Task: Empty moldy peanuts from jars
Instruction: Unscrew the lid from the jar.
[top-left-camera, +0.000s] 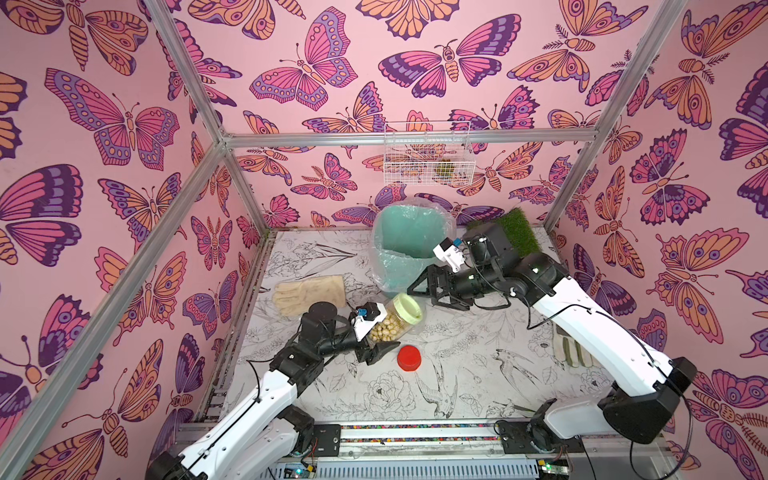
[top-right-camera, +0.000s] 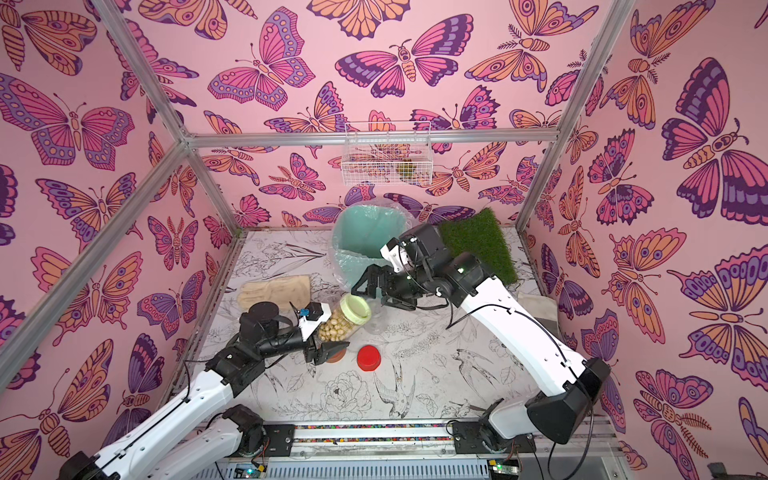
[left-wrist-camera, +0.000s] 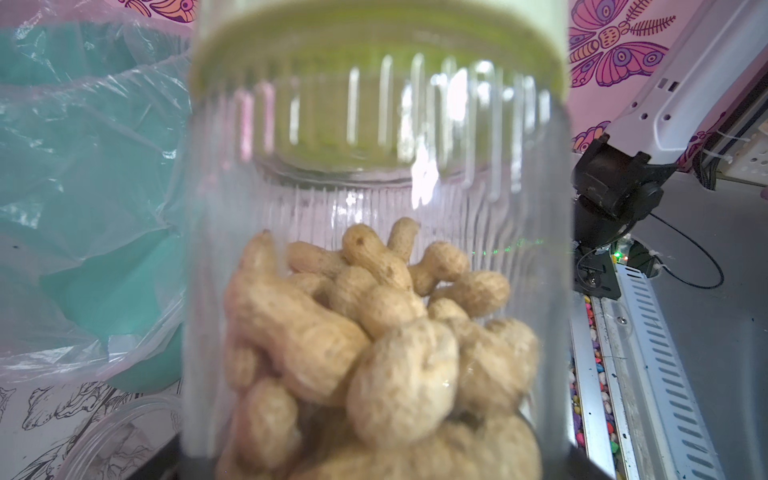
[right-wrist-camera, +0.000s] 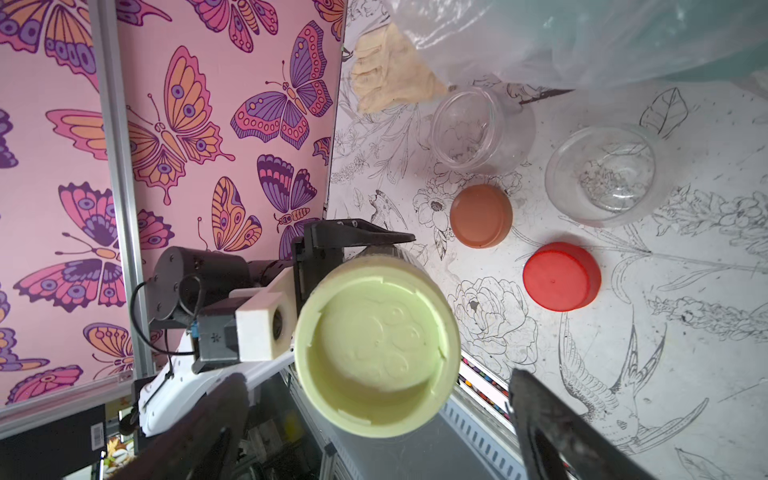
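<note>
Left wrist view shows moldy peanuts (left-wrist-camera: 374, 345) heaped in the lower end of a clear jar (left-wrist-camera: 374, 199), its pale green lid (left-wrist-camera: 382, 37) screwed on. In both top views the left gripper (top-left-camera: 379, 333) clamps that jar's body, tilted in the air over the middle of the table (top-left-camera: 478, 374), while the right gripper (top-left-camera: 426, 296) hangs spread wide just beside the lid. Two lidless jars (right-wrist-camera: 478, 129) (right-wrist-camera: 602, 170), a brown lid (right-wrist-camera: 481, 216) and a red lid (right-wrist-camera: 561, 276) sit in front of the bin (top-left-camera: 409, 237) at the far edge.

We see the bin (top-left-camera: 409, 237) at the back, the glove (top-left-camera: 309, 293) left of it, turf (top-left-camera: 517, 232) right, and the jar (top-left-camera: 390, 326) and lid (top-left-camera: 409, 357) before it.
</note>
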